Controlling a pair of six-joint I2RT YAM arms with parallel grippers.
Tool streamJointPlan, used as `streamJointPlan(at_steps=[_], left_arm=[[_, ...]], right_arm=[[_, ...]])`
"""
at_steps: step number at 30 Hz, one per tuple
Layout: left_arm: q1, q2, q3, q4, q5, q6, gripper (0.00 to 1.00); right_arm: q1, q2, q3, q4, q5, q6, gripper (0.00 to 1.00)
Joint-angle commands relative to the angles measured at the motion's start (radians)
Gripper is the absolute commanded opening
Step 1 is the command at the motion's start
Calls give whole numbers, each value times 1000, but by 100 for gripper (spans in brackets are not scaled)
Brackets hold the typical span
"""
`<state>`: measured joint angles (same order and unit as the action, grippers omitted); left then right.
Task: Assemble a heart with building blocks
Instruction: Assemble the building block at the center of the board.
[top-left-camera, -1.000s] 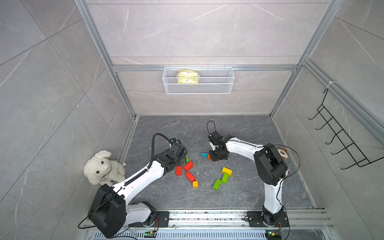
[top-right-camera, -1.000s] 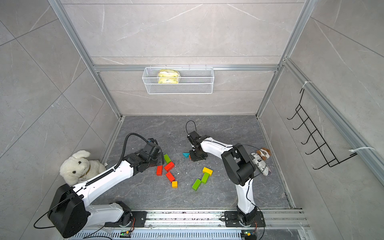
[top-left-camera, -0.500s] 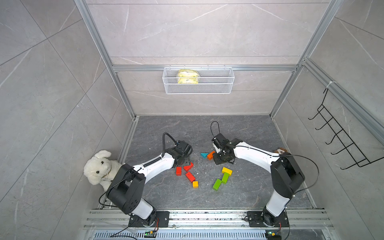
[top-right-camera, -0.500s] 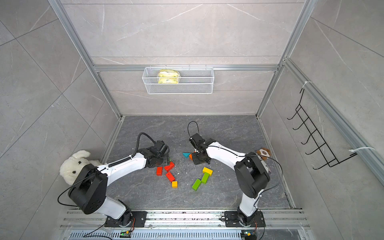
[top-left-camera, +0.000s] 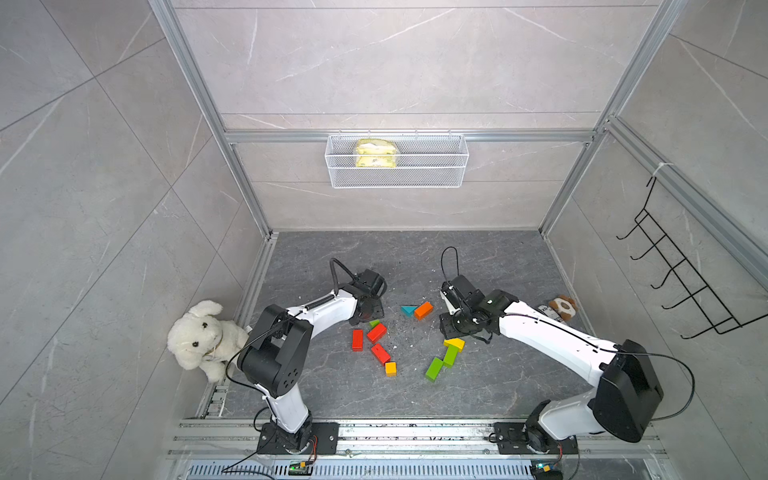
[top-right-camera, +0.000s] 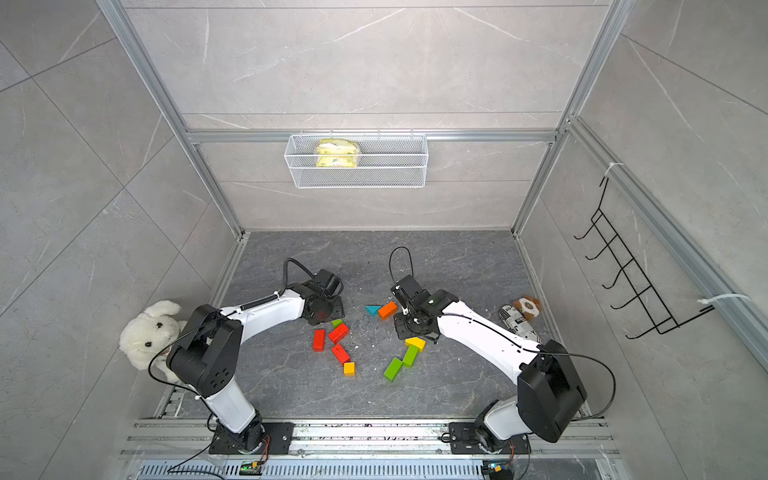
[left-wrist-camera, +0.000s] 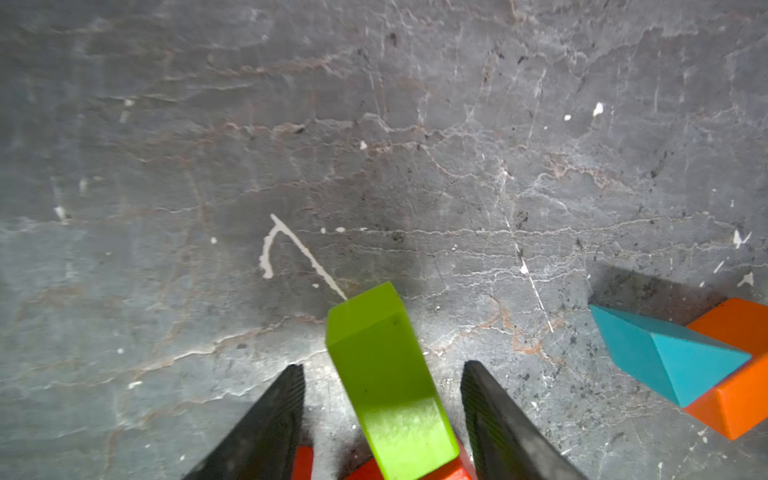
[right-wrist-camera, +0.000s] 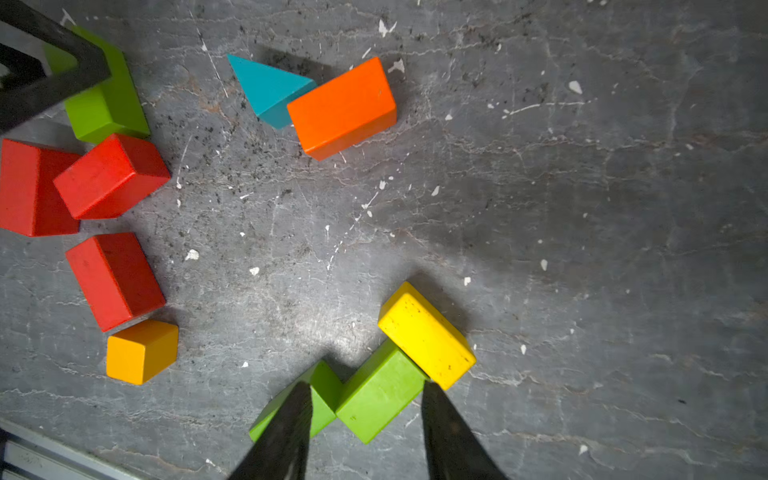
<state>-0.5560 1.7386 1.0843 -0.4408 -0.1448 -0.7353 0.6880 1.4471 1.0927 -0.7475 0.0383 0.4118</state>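
Astride green block (left-wrist-camera: 386, 382), left fingers (left-wrist-camera: 270, 424) apart; left arm (top-left-camera: 328, 309) outstretched.

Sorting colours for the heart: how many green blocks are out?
3. The far green block sits between the left gripper's open jaws, touching a red block; the middle green block and near green block touch beside the yellow block.

A white plush toy (top-left-camera: 199, 334) sits by a side wall; a hanging wire basket (top-left-camera: 415, 178) holds a yellow packet (top-left-camera: 375, 153).
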Motion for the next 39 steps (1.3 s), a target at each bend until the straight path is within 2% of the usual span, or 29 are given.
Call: streamJointPlan(at_steps=[1,13,15,18,21,25,32,39], left_arm=[[-1,11,35,-4,53,-41,58],[-10,55,90,-16,130,-107,31],[-12,67,101,-25,134,-116,32],[-14,72,110,-62,109,-124,44],[-15,75,110,-73,102,-119,52],[-16,91,113,-73,99,-121,49],[-36,119,140,-55,119,-159,35],[-51,153,186,-11,154,-234,34]], right_arm=[[6,-42,-13,-42,25,20,43],[6,-86,-13,-65,64,17,39],[7,-91,-16,-65,66,18,39],[6,-100,-19,-67,66,20,40],[6,-112,-22,-68,66,21,40],[5,-126,-30,-71,66,20,40],[5,-151,-40,-79,72,23,39],[6,-149,-58,-68,67,33,39]])
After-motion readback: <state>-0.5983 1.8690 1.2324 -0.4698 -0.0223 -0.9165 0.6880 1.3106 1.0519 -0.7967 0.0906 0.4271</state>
